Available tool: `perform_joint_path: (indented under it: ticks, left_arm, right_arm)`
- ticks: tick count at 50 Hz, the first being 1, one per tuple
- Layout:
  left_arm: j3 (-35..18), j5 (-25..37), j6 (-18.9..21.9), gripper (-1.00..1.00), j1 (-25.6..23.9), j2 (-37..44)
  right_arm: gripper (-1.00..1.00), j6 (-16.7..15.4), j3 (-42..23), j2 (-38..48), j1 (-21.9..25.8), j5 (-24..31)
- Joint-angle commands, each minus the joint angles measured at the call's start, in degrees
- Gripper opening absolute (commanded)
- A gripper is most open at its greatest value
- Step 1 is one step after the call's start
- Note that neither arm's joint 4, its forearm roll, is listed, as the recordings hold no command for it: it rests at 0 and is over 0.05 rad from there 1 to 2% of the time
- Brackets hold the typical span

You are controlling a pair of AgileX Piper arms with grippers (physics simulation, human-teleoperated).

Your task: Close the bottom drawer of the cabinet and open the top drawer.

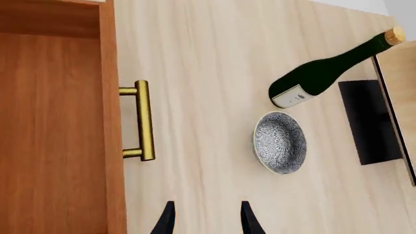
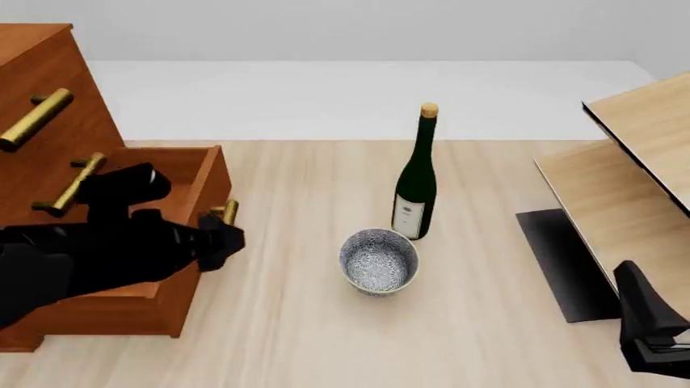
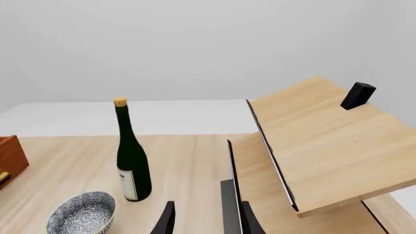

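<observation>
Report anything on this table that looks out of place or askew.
The lowest reddish-brown wooden drawer of the big three-drawer cabinet stands pulled out, while the two above sit shut. On the right, the pale wood panels lean tilted rather than flat. The green glass bottle and patterned bowl stand upright, nothing spilled.

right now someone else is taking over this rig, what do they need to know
Left tool: open, holding nothing, by the bottom drawer's handle.
Right tool: open, empty, parked at the table's right, near the pale wood panels.
Cabinet stands at the left. Bottom drawer is pulled out; top drawer looks shut.
Done: nothing yet.
Left: push the bottom drawer in, then pull the top one open.
</observation>
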Motion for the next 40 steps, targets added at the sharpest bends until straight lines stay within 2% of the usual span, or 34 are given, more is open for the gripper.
perform_joint_path:
  ticks: [1,14,20,27,36,38,40]
  left_arm:
    - [3.8,-2.1,-4.7,1.00,-2.2,2.4]
    - [5.2,-2.4,-4.9,1.00,-1.6,4.5]
    - [5.1,-1.6,-2.5,1.00,1.0,5.5]
    - [6.4,-2.4,-2.4,1.00,2.3,6.3]
    - [6.1,-0.9,1.1,1.00,5.8,6.3]
    - [6.1,-0.5,3.6,1.00,7.9,7.2]
    - [6.3,-0.7,4.4,1.00,8.6,7.4]
  right_arm:
    - [1.00,0.1,0.0,0.6,-0.1,-0.6]
    - [1.00,0.3,0.1,0.8,-0.1,-0.7]
    - [1.00,0.3,0.1,0.5,-0.1,-0.4]
    - [1.00,0.4,0.1,0.1,-0.2,-0.1]
    - [1.00,0.5,0.1,0.1,0.0,0.0]
    - [1.00,0.5,0.1,0.1,0.0,0.0]
    - [1.00,0.5,0.1,0.4,-0.1,-0.2]
